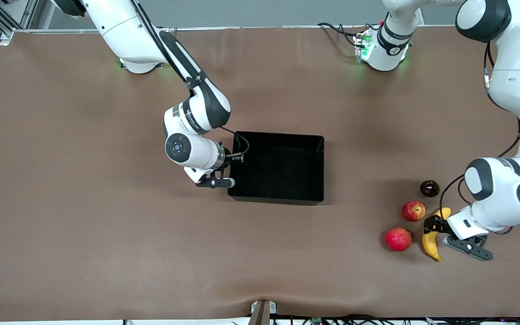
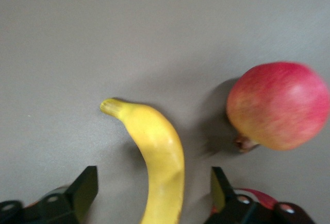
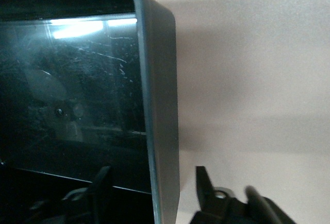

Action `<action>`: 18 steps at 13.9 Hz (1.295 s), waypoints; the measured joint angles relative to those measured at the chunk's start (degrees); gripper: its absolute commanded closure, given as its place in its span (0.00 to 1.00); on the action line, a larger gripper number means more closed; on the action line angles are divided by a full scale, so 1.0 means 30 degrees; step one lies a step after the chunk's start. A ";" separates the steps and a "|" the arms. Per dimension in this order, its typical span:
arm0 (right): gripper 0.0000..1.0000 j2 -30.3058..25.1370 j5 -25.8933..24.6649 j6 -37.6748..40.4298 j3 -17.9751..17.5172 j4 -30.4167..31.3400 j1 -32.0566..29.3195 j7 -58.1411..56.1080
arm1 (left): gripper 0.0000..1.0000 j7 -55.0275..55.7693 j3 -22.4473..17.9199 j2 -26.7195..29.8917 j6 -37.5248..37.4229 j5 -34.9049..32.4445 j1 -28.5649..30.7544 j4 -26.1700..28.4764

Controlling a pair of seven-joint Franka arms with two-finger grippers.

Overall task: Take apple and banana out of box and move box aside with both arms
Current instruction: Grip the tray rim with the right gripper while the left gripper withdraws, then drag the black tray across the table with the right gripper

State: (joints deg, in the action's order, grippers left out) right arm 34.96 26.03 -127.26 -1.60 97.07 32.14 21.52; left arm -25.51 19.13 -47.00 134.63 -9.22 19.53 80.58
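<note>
Left hand (image 2: 149, 193) astride banana (image 2: 157, 154), fingers apart

Brown table (image 1: 84, 203), wide and bare at the right arm's end. Near its middle sits the black box (image 1: 278, 168). Toward the left arm's end lies a cluster: a dark round fruit (image 1: 429, 188), nearer the camera the small red apple (image 1: 413, 211) with yellow patches, beside it the banana (image 1: 432, 243), and the pink-red pomegranate (image 1: 398, 239) nearest.

front: high overview | wrists: close-up, downward (shared: banana (image 2: 157, 157), tray (image 3: 160, 105))
</note>
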 measured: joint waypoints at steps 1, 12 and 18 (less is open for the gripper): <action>1.00 0.0000 0.0000 0.0006 -0.0001 0.0002 0.0018 0.0295 | 0.00 0.0260 0.0084 0.0505 -0.0716 0.0264 -0.0051 -0.0063; 1.00 -0.0352 -0.0024 0.3015 0.0478 -0.0730 -0.0414 0.0912 | 0.00 0.8780 0.2367 0.7145 -0.9164 0.0412 -0.1170 0.0313; 1.00 -0.2269 -0.0056 0.8254 0.0626 -0.2063 -0.3004 0.0919 | 0.00 1.0882 0.3197 1.0024 -0.9960 0.0419 -0.1200 0.2494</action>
State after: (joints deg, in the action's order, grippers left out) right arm 28.16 25.86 -102.50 0.28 90.88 23.13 24.28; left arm 7.14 28.72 -16.93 104.75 -7.96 15.93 88.06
